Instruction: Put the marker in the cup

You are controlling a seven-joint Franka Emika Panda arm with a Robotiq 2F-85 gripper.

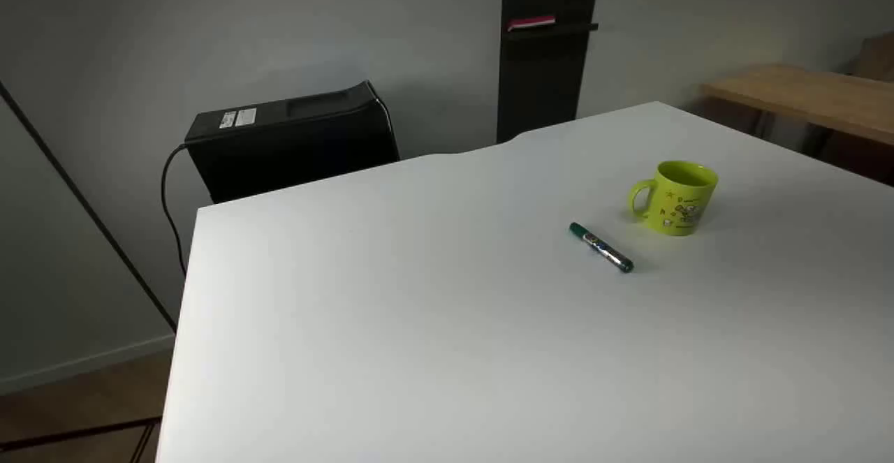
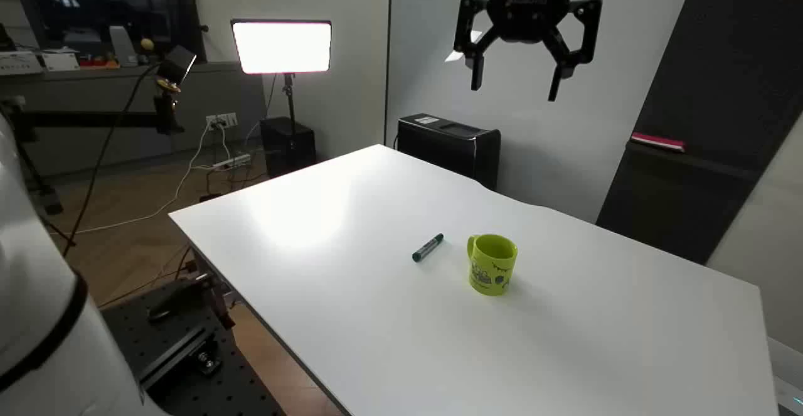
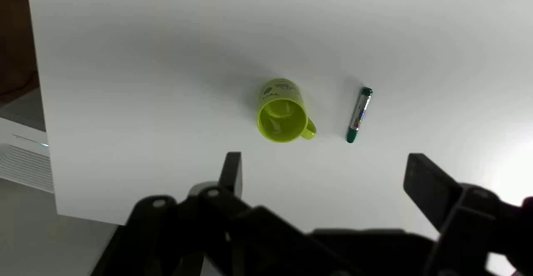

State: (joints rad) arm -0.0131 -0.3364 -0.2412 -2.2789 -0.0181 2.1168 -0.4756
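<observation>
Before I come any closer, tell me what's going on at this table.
A robot is to put the marker in the cup, but nothing is being handled at this moment. Its gripper hangs open and empty, high above the white table. The green marker lies on the table beside the yellow-green cup, not touching it. The cup stands upright, and the wrist view shows nothing inside it.
</observation>
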